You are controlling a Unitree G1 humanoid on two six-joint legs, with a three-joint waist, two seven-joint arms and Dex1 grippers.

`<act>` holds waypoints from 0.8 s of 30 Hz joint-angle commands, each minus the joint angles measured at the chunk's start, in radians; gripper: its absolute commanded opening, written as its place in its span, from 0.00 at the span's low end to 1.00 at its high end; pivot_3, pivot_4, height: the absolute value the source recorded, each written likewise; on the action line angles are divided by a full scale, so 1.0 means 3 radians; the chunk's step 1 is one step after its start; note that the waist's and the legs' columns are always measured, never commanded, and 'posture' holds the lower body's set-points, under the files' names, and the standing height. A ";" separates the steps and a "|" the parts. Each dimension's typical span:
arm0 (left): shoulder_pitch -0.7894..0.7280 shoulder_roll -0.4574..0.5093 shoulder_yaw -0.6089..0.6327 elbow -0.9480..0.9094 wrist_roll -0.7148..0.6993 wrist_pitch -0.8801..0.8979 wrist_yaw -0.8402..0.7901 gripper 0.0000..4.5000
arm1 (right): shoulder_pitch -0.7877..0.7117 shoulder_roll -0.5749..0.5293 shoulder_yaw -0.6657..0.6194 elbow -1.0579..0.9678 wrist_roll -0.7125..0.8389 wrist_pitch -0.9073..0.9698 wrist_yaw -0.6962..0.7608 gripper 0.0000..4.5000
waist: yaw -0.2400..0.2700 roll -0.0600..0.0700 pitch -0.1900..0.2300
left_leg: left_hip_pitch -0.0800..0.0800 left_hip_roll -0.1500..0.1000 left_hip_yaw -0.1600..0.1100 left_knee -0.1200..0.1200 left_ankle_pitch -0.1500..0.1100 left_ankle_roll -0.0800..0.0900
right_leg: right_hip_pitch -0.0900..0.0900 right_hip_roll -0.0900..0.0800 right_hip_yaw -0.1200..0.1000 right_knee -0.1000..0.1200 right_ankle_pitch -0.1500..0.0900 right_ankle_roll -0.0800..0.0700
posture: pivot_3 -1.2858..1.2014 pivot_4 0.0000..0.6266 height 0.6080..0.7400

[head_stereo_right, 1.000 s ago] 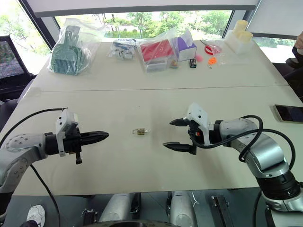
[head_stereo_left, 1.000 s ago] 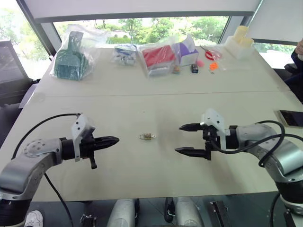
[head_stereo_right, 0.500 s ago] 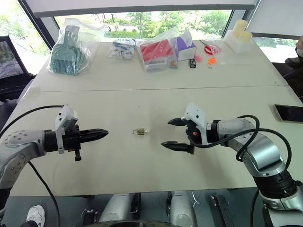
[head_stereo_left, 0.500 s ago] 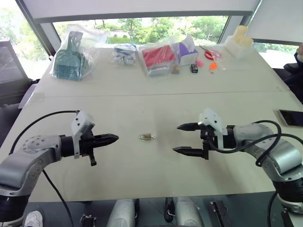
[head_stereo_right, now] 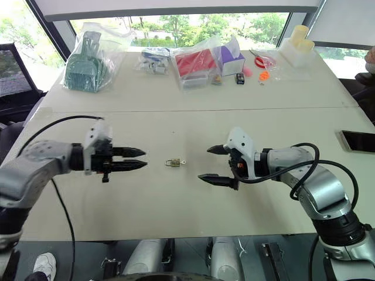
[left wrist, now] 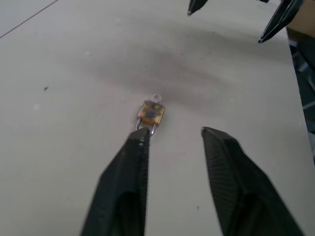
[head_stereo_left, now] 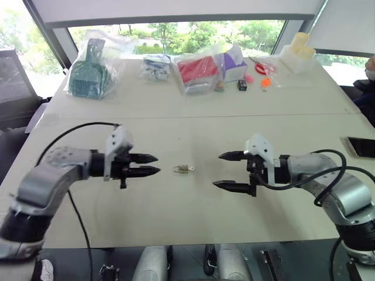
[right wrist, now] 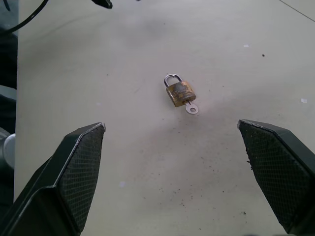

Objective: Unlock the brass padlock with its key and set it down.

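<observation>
Several clear plastic bags [head_stereo_left: 196, 71] of goods are seen well beyond the brass padlock [right wrist: 179, 91], key [right wrist: 192, 107] inserted; both the left gripper [head_stereo_left: 153, 164] and right gripper [head_stereo_left: 225, 171] are parted, empty.

Pale beige table [head_stereo_left: 176, 117], seam line crossing it side to side. Near middle: brass padlock [right wrist: 179, 91] lying flat, shackle closed, key [right wrist: 191, 107] in its keyhole, both resting on tabletop. Far edge: clear bag with green plastic item [head_stereo_left: 91, 70], small bag with white-blue contents [head_stereo_left: 156, 65], bag with red box [head_stereo_left: 196, 71], purple-white carton [head_stereo_left: 231, 64], small colourful bits [head_stereo_left: 263, 82], possibly toys. Right edge: phone [head_stereo_left: 360, 146] lying flat.
</observation>
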 commanded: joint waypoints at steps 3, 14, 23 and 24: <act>-0.0490 -0.0317 -0.0464 0.0675 0.0489 -0.0577 -0.0282 0.93 | 0.0043 0.0028 -0.0059 -0.0153 -0.0016 -0.0052 -0.0098 1.00 | -0.0010 -0.0001 0.0001 | 0.0000 -0.0003 0.0001 0.0000 0.0000 0.0000 | 0.0000 0.0000 0.0000 0.0000 0.0000 0.0000 | 0.52 0.24 1.00; -0.0970 -0.0978 -0.0814 0.2062 0.1229 -0.1686 -0.0413 1.00 | 0.0312 0.0019 -0.0192 -0.0421 0.0020 0.0013 -0.0369 1.00 | -0.0003 -0.0004 0.0001 | 0.0000 -0.0002 0.0001 0.0003 0.0000 0.0001 | 0.0001 0.0000 0.0000 0.0003 0.0001 0.0001 | 0.52 0.24 1.00; -0.1023 -0.1139 -0.0864 0.2534 0.1553 -0.2163 -0.0405 0.50 | 0.0311 -0.0002 -0.0184 -0.0417 -0.0002 -0.0007 -0.0414 1.00 | -0.0008 -0.0005 0.0001 | 0.0002 -0.0001 0.0000 0.0003 0.0000 0.0001 | 0.0003 -0.0001 0.0000 0.0003 0.0001 0.0001 | 0.52 0.24 1.00; -0.1014 -0.1159 -0.0865 0.2550 0.1575 -0.2194 -0.0383 0.40 | 0.0304 -0.0002 -0.0176 -0.0410 -0.0008 -0.0011 -0.0414 1.00 | -0.0005 -0.0005 0.0001 | 0.0002 -0.0001 -0.0001 0.0003 0.0000 0.0001 | 0.0003 -0.0001 0.0000 0.0004 0.0001 0.0001 | 0.52 0.24 1.00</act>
